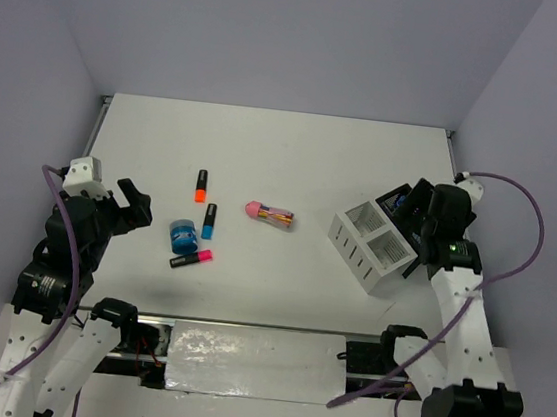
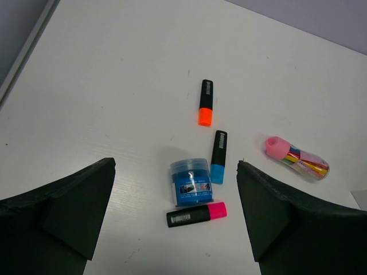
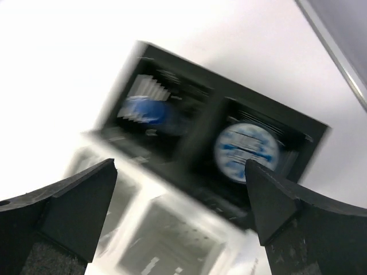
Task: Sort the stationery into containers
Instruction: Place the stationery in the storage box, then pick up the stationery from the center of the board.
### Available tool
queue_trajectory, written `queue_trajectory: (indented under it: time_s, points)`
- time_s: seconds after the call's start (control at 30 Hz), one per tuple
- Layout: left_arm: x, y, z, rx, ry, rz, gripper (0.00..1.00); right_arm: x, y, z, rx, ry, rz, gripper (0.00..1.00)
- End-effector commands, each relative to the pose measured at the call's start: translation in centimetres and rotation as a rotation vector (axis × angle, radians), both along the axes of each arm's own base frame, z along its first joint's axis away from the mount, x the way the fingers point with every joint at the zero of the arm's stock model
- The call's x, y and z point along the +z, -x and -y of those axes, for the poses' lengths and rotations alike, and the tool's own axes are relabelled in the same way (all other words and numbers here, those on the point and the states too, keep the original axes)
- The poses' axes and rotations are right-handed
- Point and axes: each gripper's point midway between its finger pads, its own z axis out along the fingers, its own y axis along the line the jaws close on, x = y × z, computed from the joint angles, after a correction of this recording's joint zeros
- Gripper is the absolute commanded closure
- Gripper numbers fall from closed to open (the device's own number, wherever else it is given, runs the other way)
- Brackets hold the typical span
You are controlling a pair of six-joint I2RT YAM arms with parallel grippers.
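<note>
Stationery is only partly sorted, as we judge it. Closest to the arm bases, on the left half of the table (image 1: 294, 160), five pieces lie loose. The pink highlighter (image 1: 192, 258) is nearest the near edge, with a blue tub (image 1: 184, 237) just behind it, touching or almost so. Beyond them come the blue highlighter (image 1: 210, 221), the pink-capped tube (image 1: 270, 213) toward the middle, and the orange highlighter (image 1: 201, 186) farthest out.

The left gripper (image 1: 132, 201) hangs just left of this cluster, its fingers spread wide with nothing between them.

Toward the right edge stands the white organizer (image 1: 354, 252). Its white compartments on the near side look empty to us. In the black compartment (image 3: 264, 106) at its far end, the right wrist view shows a second blue tub (image 3: 246, 150) in one cell. The neighbouring cell holds a blurred blue thing (image 3: 146, 112) that we cannot identify.

The right gripper (image 3: 179, 166) hovers over that far end, fingers parted and holding nothing. We count two things put away at most, with five left to carry across.
</note>
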Motion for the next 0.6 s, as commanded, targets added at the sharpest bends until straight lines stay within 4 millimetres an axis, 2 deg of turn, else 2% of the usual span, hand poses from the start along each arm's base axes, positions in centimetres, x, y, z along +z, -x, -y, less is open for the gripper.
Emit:
queue_trajectory:
  time_s: [0.0,0.03,0.1,0.13,0.2,0.23,0.3,0.33,0.37,0.4,0.47,0.53,0.57]
  points:
    - [0.9,-0.5,-0.4,0.028,-0.008,0.035,0.01,8.8,-1.0,-6.9,0.33,-0.008,0.289,0.0]
    - [0.8,-0.5,-0.7,0.046,-0.004,0.027,0.01,10.5,-0.7,-8.6,0.407,0.005,0.333,0.0]
    - [0.7,-0.5,-1.5,0.1,-0.01,0.014,0.01,11.9,-0.1,-12.2,0.537,-0.01,0.367,0.0]
    - [0.4,-0.5,-1.8,0.121,-0.013,-0.003,0.01,12.2,0.8,-15.6,0.639,-0.033,0.373,0.0]
    - [0.1,-0.4,-2.7,0.177,-0.014,-0.026,0.01,12.0,0.9,-19.7,0.745,-0.048,0.343,0.0]
    - [-0.2,-0.6,-2.8,0.19,-0.01,-0.041,0.01,11.4,1.0,-22.5,0.788,-0.024,0.296,0.0]
    - [-0.8,-1.0,-2.4,0.173,-0.007,-0.071,0.01,10.2,1.1,-24.4,0.785,0.01,0.232,0.0]
    - [-0.9,-1.3,-2.0,0.162,0.008,-0.081,0.01,9.7,0.5,-25.4,0.776,0.026,0.209,0.0]
    - [-1.3,-1.3,-1.6,0.15,0.019,-0.112,0.01,9.3,1.1,-26.9,0.818,0.017,0.199,0.0]
    - [-2.3,-1.6,-1.1,0.138,0.037,-0.168,0.01,9.4,1.1,-27.8,0.839,0.003,0.208,0.0]
    - [-3.9,-2.4,1.6,0.038,0.128,-0.225,0.01,8.8,1.6,-29.5,0.885,-0.019,0.2,0.0]
    - [-6.3,-3.1,3.9,-0.021,0.223,-0.302,0.01,8.3,1.4,-30.1,0.893,-0.016,0.188,0.0]
    - [-8.2,-3.1,4.5,-0.029,0.242,-0.349,0.01,8.0,1.4,-30.2,0.898,-0.012,0.181,0.0]
